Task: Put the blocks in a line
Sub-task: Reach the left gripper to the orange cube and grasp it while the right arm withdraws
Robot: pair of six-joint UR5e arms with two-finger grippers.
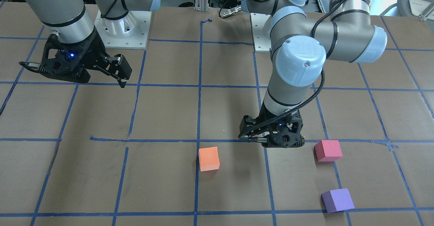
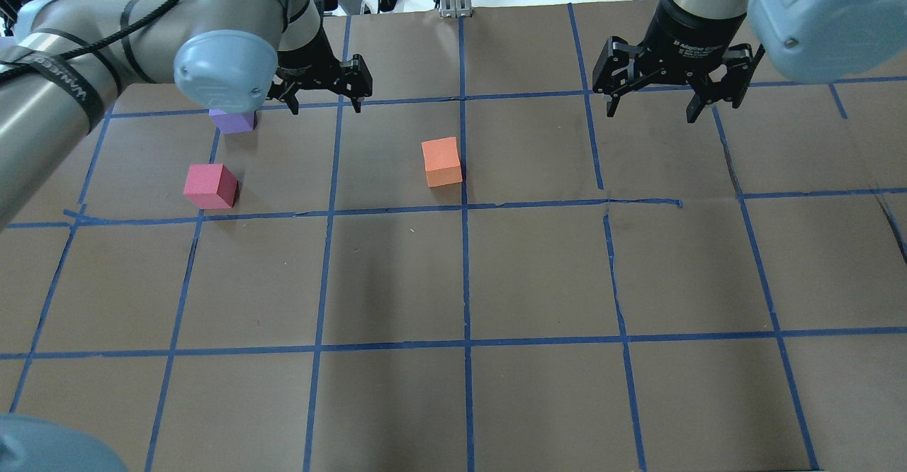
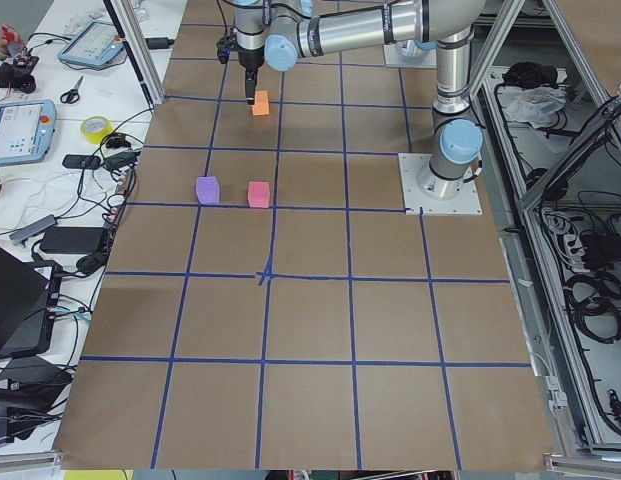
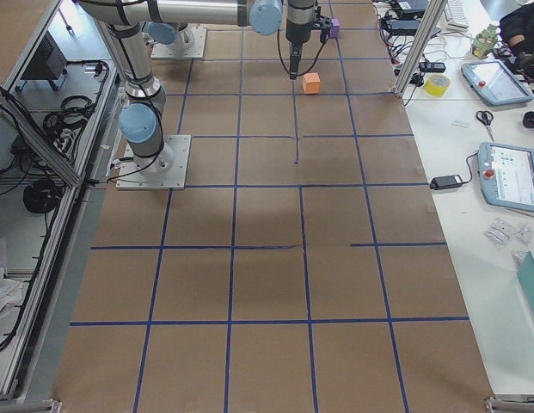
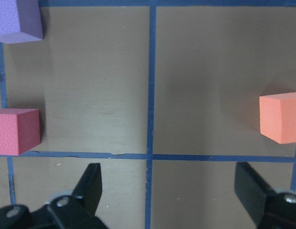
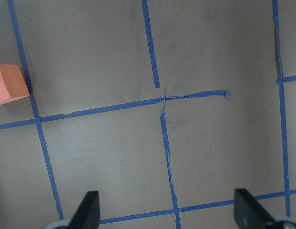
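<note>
The left gripper (image 2: pixel 326 103) hangs above the tabletop (image 2: pixel 538 273) with its fingers (image 5: pixel 90 183) spread wide and nothing between them. It sits over the gap between two blocks. The pinkish-red block (image 2: pixel 210 186) lies to its left and the orange block (image 2: pixel 442 161) to its right, and it touches neither. In the left wrist view both blocks sit just beyond a strip of blue tape (image 5: pixel 150 156). The pinkish-red block is outside the left finger and the orange block outside the right one.

The purple block (image 2: pixel 232 121) rests farther from the robot than the pinkish-red block, on the same left side of the tabletop. In the overhead view the left arm's elbow partly hides it. The orange block stands alone near the middle tape line, well apart from the other two. The pinkish-red and orange blocks lie roughly along one tape line, while the purple block sits off it on the far side.

The right gripper (image 2: pixel 650 110) hovers over the right half, also spread wide and holding nothing. The orange block lies well to its left, showing only at the left edge of the right wrist view.
</note>
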